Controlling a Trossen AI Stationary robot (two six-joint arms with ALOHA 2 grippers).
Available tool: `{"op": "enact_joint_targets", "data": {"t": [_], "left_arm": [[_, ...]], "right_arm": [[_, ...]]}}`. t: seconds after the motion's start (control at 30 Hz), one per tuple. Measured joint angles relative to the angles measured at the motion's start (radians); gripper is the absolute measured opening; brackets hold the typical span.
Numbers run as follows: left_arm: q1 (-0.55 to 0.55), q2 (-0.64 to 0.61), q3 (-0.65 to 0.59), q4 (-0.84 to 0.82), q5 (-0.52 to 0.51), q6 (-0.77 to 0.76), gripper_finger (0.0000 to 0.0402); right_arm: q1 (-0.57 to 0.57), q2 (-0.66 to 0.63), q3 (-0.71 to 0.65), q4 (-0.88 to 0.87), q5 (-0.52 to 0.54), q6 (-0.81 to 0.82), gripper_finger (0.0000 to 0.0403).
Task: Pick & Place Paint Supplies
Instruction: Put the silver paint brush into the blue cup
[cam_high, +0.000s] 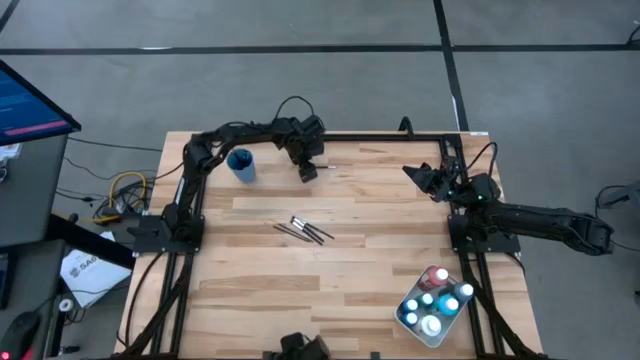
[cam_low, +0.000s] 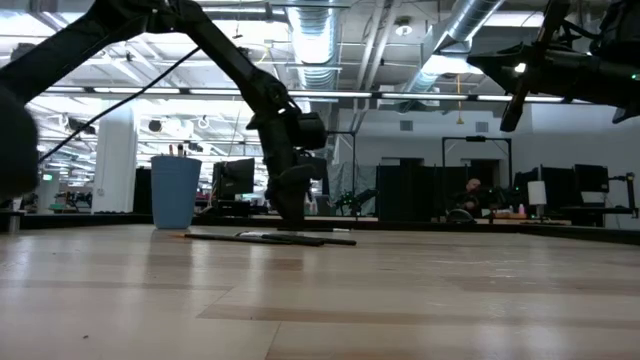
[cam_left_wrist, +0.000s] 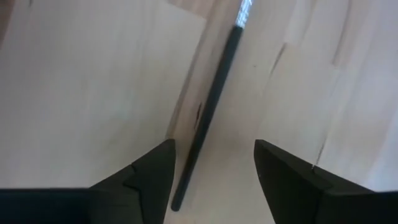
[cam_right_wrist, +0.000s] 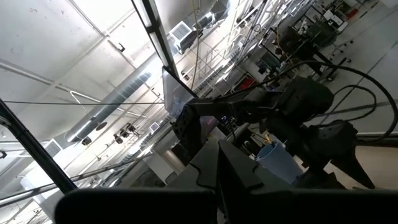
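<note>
The left gripper (cam_high: 308, 172) is low over the far part of the table (cam_high: 300, 300), just right of the blue cup (cam_high: 241, 164). In the left wrist view its two dark fingers (cam_left_wrist: 149, 180) stand apart with bare wood between them, gripping nothing. A single brush (cam_left_wrist: 211, 112) lies flat on the wood in that gap, nearer one finger than the other but not clearly touching either. Its long axis runs away from the wrist camera, the dark handle end near the fingers and the pale, shiny end farther off.

From above, that brush (cam_high: 322, 166) shows only as a thin dark line at the gripper's right side, running roughly left to right; its pale end is at the right.

Several more brushes (cam_high: 305, 231) lie together near the table's middle, well apart from the gripper. Their long axes slant from upper left to lower right in the high view, almost parallel to each other. In the low view they show as a low dark streak (cam_low: 270, 238) on the wood in front of the left arm.

The cup holds a few dark handles standing upright (cam_low: 178, 150).

The white tray (cam_high: 434, 306) sits at the near right corner with the paint bottles (cam_high: 438, 274) standing in it, caps up.

The right gripper (cam_high: 418, 174) waits raised at the far right with its fingers clenched on nothing
</note>
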Motion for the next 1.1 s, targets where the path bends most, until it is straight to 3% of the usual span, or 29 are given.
{"op": "enact_joint_targets", "data": {"t": [0.27, 0.4, 0.5, 0.7, 0.93, 1.1], "left_arm": [[-0.069, 0.012, 0.0, -0.041, -0.128, 0.064, 0.0178], [-0.067, 0.002, -0.001, -0.077, -0.096, 0.042, 0.0169], [-0.077, -0.014, -0.006, -0.141, -0.008, 0.041, 0.0155], [-0.171, -0.047, -0.013, -0.161, 0.023, 0.026, 0.0114], [-0.219, -0.065, -0.012, -0.149, -0.074, -0.157, 0.0099], [-0.189, -0.131, -0.01, -0.022, 0.022, -0.307, 0.0132]], "right_arm": [[0.0, 0.0, 0.0, -0.001, 0.0, 0.0, 0.0], [0.0, 0.0, 0.0, -0.001, 0.0, 0.0, 0.0], [0.0, 0.0, 0.0, -0.001, 0.0, -0.002, 0.0], [0.001, 0.0, 0.0, -0.001, 0.0, -0.019, 0.0], [0.005, 0.0, 0.0, -0.001, 0.0, -0.019, 0.0], [0.009, 0.0, 0.0, -0.003, 0.0, -0.019, 0.0]]}}
